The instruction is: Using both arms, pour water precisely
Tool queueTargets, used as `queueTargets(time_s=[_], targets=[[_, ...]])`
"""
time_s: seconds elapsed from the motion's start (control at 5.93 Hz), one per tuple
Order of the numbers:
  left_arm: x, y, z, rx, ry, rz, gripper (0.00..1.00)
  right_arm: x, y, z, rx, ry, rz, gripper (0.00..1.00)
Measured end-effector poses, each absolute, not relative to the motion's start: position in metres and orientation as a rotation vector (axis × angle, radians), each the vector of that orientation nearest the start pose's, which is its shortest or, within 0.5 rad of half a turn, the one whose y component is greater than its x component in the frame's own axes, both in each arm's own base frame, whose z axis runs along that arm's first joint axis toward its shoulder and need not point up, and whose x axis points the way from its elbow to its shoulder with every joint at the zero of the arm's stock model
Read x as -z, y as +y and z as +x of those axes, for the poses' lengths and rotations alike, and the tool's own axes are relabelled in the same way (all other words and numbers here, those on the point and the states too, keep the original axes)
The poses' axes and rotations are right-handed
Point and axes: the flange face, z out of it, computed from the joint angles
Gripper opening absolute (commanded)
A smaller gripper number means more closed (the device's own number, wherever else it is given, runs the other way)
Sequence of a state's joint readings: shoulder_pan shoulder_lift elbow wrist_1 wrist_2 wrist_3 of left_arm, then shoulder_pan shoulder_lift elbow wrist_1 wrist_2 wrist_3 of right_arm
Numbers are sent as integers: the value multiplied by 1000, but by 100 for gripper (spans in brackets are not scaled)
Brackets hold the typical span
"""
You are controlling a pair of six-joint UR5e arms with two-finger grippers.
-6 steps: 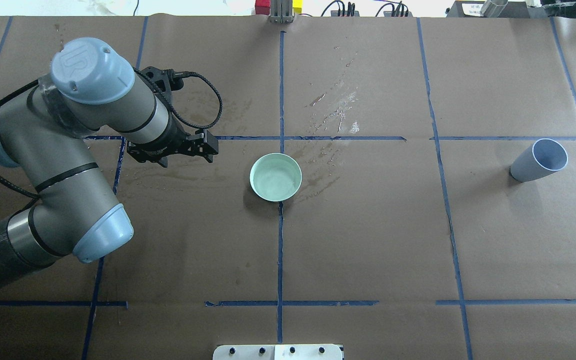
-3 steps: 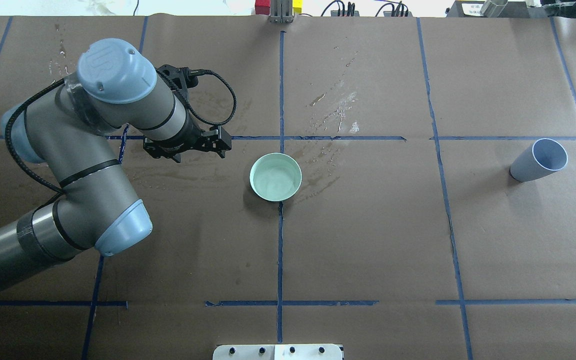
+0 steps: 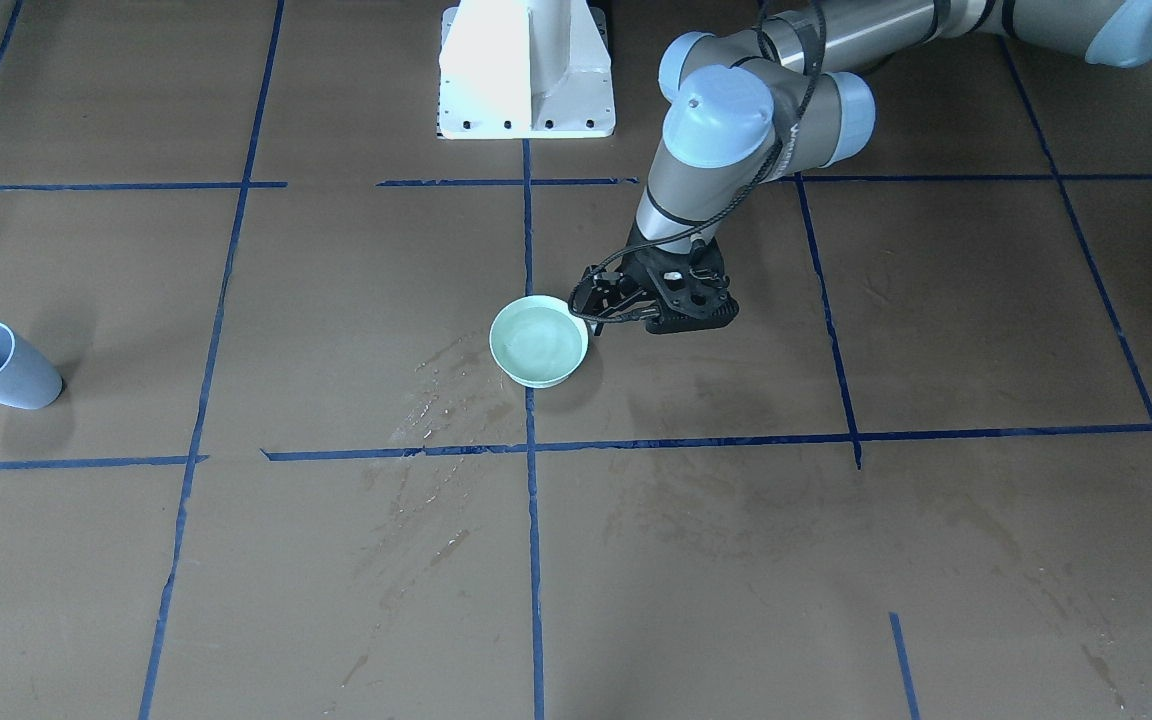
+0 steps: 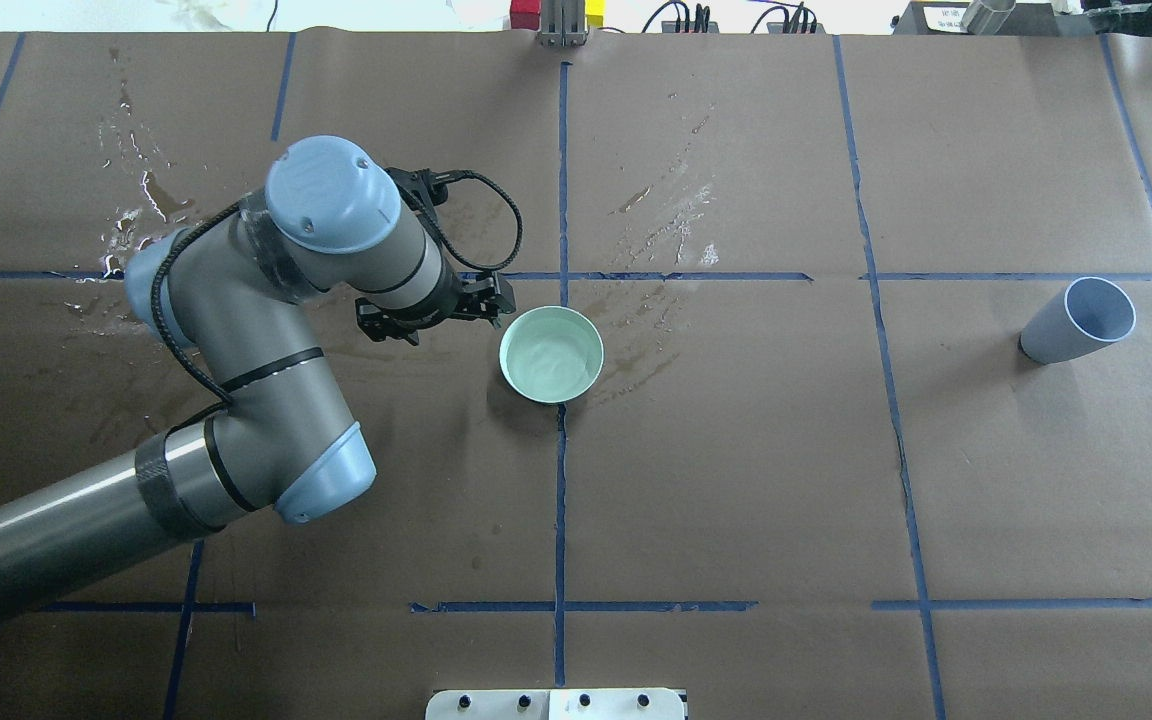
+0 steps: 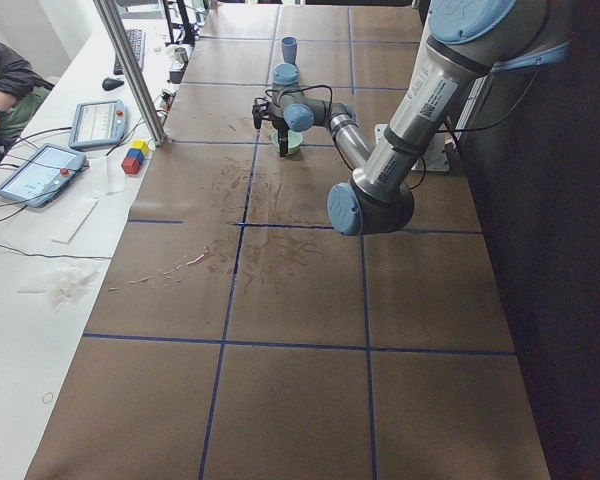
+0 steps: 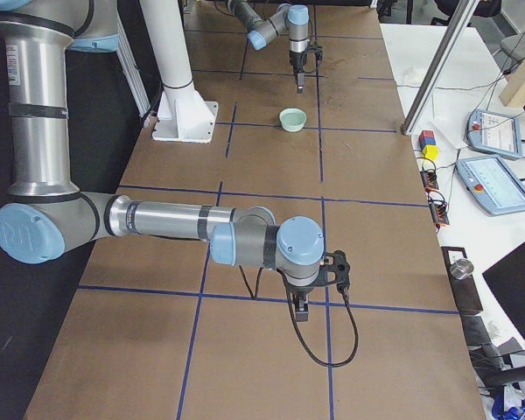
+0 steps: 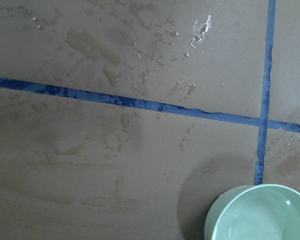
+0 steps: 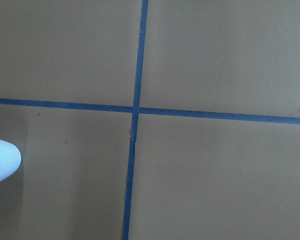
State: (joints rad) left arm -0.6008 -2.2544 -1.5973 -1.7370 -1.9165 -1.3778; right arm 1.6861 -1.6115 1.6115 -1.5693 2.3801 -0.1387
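A mint-green bowl (image 4: pixel 551 353) stands at the table's middle with clear water (image 4: pixel 548 362) in it. It also shows in the front view (image 3: pixel 538 342) and at the lower right of the left wrist view (image 7: pixel 260 215). My left gripper (image 4: pixel 494 300) hangs just left of the bowl's rim, low over the table, jaws apparently open and empty (image 3: pixel 581 305). A blue-grey cup (image 4: pixel 1076 322) stands far right; its contents do not show. My right gripper (image 6: pixel 303 308) shows only in the exterior right view, low over the table; I cannot tell whether it is open or shut.
Wet streaks (image 4: pixel 676 220) lie on the brown paper behind the bowl and at the far left (image 4: pixel 136 220). Blue tape lines form a grid. The white pedestal (image 3: pixel 526 70) stands at the robot's side. Tablets and coloured blocks (image 6: pixel 427 144) sit beyond the far edge.
My left arm has swung to the right, bringing its gripper from well left of the bowl to just beside its rim. The bowl and the cup have not moved.
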Motion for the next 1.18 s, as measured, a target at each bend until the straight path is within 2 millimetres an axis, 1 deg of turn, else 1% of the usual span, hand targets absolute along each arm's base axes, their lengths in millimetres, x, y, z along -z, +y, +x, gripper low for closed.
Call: queueTargets(time_s=[0.17,0.34,0.51,0.67,1.01,1.18], targets=[[-217,-472,546,254,927,35,93,-657,-463,115,22,-803,101,100],[-222,-469,562,272,941,27,89,-658,-462,115,20,-804,99,100],[-226,-469,570,286,952,21,76,-658,-461,114,18,-805,96,100],[-227,-469,573,293,956,17,60,-659,-461,114,19,-805,100,100],[-226,-469,574,298,961,15,59,-663,-457,114,25,-803,115,100],[-225,-468,574,297,963,15,54,-665,-454,113,28,-803,119,100]])
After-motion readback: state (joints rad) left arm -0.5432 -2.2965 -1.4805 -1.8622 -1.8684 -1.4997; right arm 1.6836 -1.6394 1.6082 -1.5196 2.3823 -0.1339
